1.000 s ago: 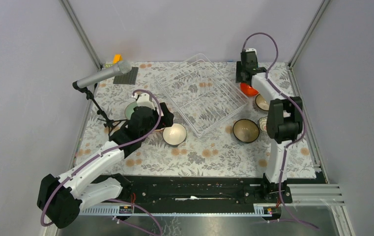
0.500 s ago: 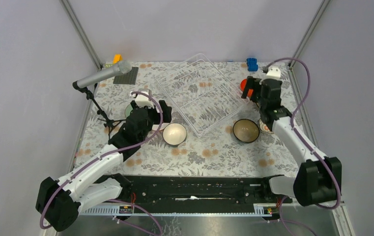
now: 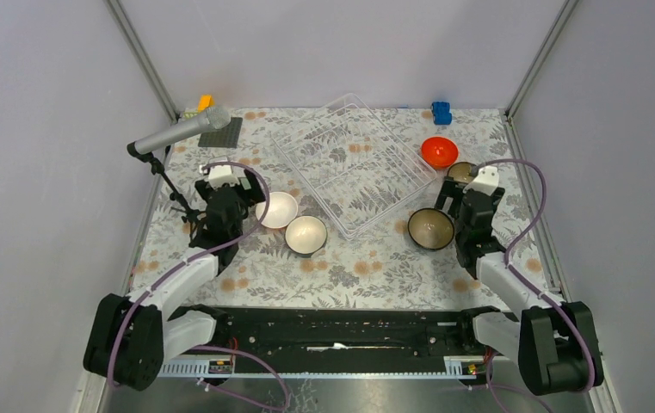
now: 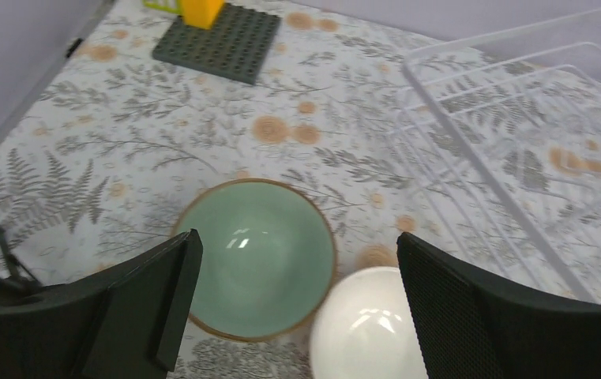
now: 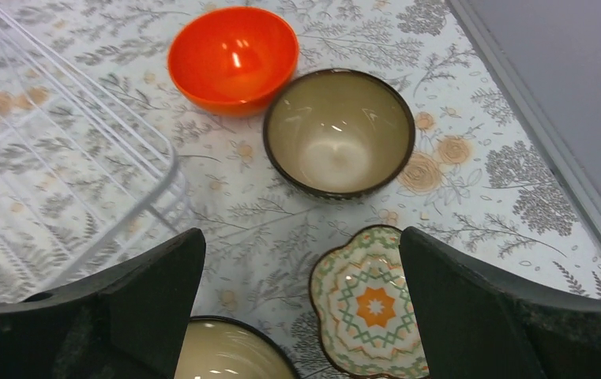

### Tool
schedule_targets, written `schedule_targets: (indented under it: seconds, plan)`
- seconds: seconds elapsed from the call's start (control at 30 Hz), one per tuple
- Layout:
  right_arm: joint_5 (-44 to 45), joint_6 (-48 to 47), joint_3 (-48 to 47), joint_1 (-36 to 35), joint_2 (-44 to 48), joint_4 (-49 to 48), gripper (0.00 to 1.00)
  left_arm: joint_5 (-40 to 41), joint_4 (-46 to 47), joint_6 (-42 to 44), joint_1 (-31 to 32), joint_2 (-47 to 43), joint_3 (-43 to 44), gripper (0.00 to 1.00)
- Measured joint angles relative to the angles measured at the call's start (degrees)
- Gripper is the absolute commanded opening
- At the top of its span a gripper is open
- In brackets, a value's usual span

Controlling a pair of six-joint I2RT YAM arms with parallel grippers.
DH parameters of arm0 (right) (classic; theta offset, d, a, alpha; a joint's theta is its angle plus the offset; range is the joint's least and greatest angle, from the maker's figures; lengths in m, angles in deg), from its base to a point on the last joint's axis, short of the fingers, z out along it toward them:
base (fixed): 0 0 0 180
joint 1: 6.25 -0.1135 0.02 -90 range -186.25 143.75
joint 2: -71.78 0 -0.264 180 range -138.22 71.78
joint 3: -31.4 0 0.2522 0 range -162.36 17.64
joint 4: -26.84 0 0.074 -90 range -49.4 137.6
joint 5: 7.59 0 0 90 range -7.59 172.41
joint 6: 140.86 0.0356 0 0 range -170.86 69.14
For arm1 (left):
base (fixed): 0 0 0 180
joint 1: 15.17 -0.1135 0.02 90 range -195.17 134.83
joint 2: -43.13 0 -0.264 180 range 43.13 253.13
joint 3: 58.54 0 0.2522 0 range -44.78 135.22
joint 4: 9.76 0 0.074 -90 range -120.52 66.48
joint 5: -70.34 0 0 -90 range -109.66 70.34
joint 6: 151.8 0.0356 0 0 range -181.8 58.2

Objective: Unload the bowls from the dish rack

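The clear dish rack [image 3: 354,163] stands empty at mid-table; it also shows in the left wrist view [image 4: 534,134] and the right wrist view [image 5: 60,150]. My left gripper [image 3: 225,194] [image 4: 297,245] is open and empty above a pale green bowl [image 4: 257,257] and a white bowl [image 3: 277,209] [image 4: 368,328]. A cream bowl [image 3: 305,234] sits beside them. My right gripper [image 3: 470,202] [image 5: 301,241] is open and empty over a patterned flower-shaped bowl [image 5: 372,304] and a dark-rimmed bowl [image 3: 430,228] [image 5: 230,351]. An orange bowl [image 3: 438,152] [image 5: 234,57] and a brown bowl [image 5: 338,130] sit beyond.
A microphone on a stand [image 3: 177,133] leans over the table's left side. A dark grey studded plate [image 4: 219,41] with an orange block [image 4: 200,9] lies at the back left. A blue toy block [image 3: 441,112] sits at the back right. Frame posts line both sides.
The right arm has drawn back toward the near edge. The left gripper has moved to the left, and the white bowl rests on the table. The right gripper has left the orange bowl.
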Motion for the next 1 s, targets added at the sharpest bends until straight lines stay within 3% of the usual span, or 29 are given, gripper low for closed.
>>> schedule_targets:
  seconds: [0.23,0.37,0.47,1.0]
  plan:
    - [-1.8,-4.7,9.4,1.6,-9.2,-17.4,1.0,-0.4,7.9,4.4,-6.8,2.4,-4.9,0.99]
    - [-2.6,-5.4,15.3,1.8,-18.7,-38.3,1.0,-1.6,13.7,5.9,-10.2,6.5,-8.3,0.99]
    - [-2.7,-5.6,15.8,2.2,-25.7,-47.5,1.0,-3.5,17.8,6.6,-12.3,10.7,-10.0,0.99]
    - [-4.5,-5.7,13.2,3.6,-26.7,-46.9,1.0,-13.1,33.0,9.3,-15.9,24.0,-11.5,0.99]
